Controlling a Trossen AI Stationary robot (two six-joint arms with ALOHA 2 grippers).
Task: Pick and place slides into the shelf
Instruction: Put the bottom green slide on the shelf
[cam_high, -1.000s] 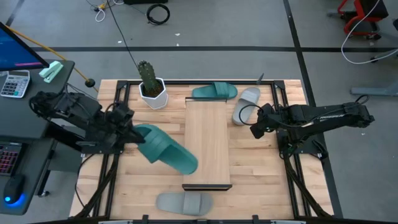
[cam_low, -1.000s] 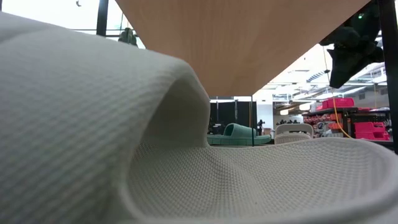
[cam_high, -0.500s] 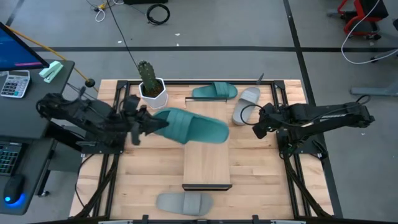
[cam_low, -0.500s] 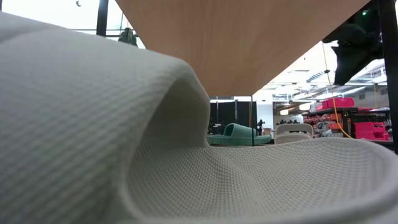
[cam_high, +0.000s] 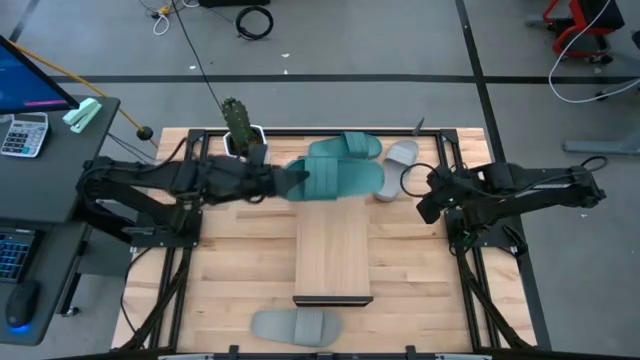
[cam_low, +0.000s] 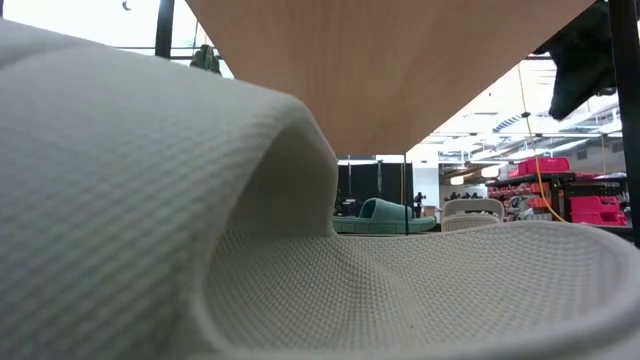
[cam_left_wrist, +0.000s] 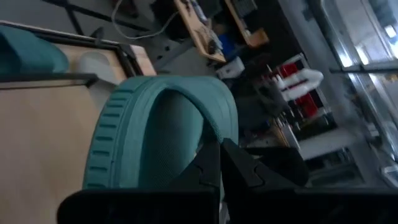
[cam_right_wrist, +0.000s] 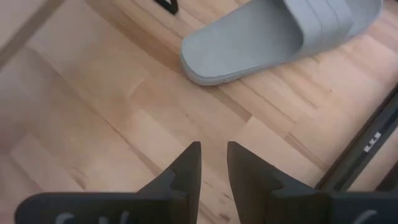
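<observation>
Left gripper (cam_high: 283, 183), clenched on a teal slide (cam_high: 335, 180), carries it over the far end of the shelf (cam_high: 333, 245). Right gripper (cam_right_wrist: 211, 163), slightly parted and empty, hovers near a grey slide (cam_right_wrist: 286, 34). Apparently no slide rests on the shelf yet; four remain. Wide strap, ribbed sole edge.
</observation>
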